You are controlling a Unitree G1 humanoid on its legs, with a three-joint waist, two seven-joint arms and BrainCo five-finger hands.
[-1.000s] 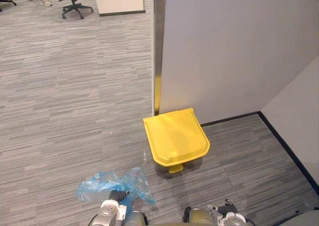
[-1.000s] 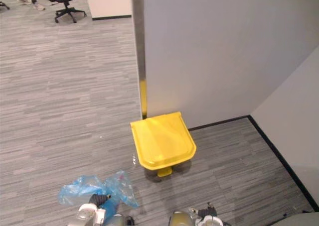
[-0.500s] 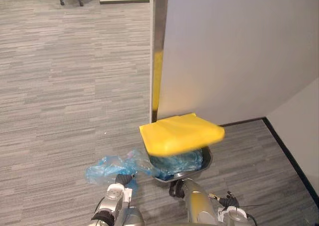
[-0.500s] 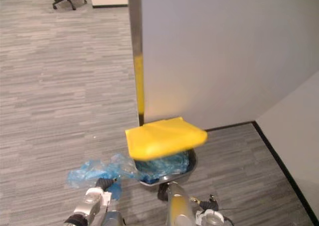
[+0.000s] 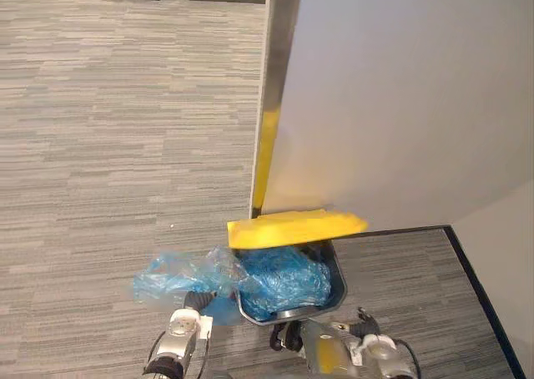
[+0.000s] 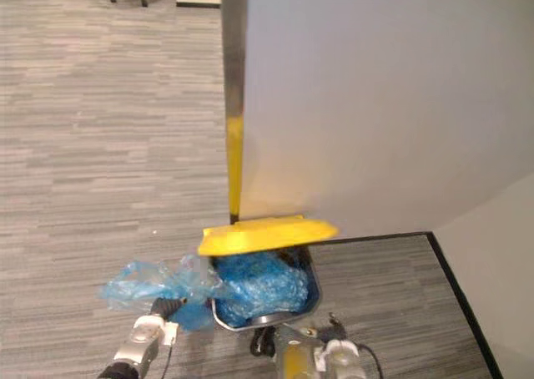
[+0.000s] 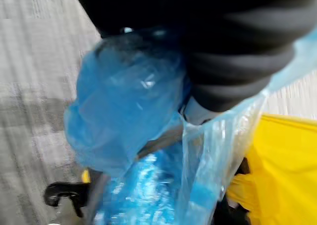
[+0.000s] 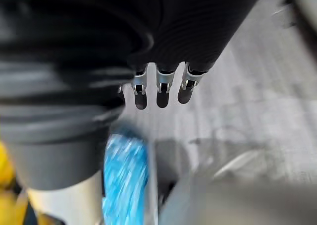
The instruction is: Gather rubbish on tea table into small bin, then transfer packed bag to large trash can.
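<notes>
The crumpled blue plastic bag [image 5: 175, 277] hangs at the left hand [image 5: 197, 300], just above the grey striped carpet floor [image 5: 100, 145]. It is right beside the big grey trash can [image 5: 288, 315]. The bag is longer than it is tall. It lies sideways, and one end points at the can and touches its near side. The other end sticks out away from the can.

I cannot tell how the left hand's fingers sit, because the blue plastic hides them. The right hand [image 8: 159, 97] hangs low with its fingers loose and holds nothing.

The flat yellow lid [image 5: 296, 227] of the can is up, tipped back toward the pale grey wall [image 5: 400, 103]. Inside the can there is a wrinkly blue liner [image 5: 284, 280].

I think this is the last step, putting the packed bag into the big can. Next the bag should go up over the rim, under the lid, and then be let go. The lid must be up for that.
</notes>
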